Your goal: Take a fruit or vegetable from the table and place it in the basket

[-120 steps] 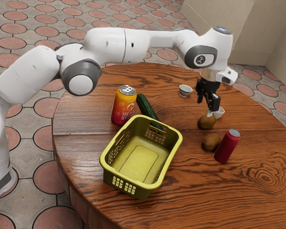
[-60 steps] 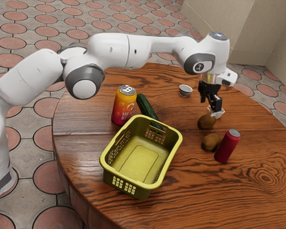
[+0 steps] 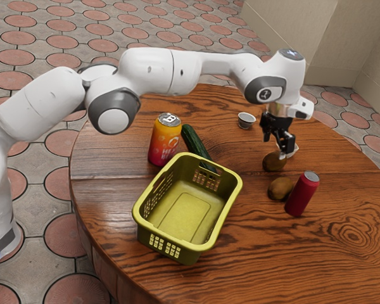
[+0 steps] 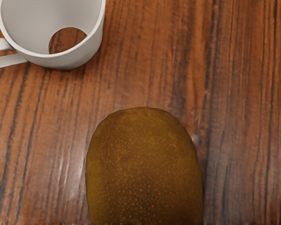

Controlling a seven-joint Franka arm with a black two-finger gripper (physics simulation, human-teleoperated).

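Brown table [image 3: 247, 266] spreads beneath your gripper [image 3: 275, 145]. Leftward in the exterior view, well apart from your fingers, sits the empty basket [image 3: 189, 212]; just under them lies the kiwi [image 3: 273, 163], near the cup [image 4: 82, 57]. Your fingers look spread, holding nothing. You're likely approaching: centre over the kiwi, lower, then pinch.
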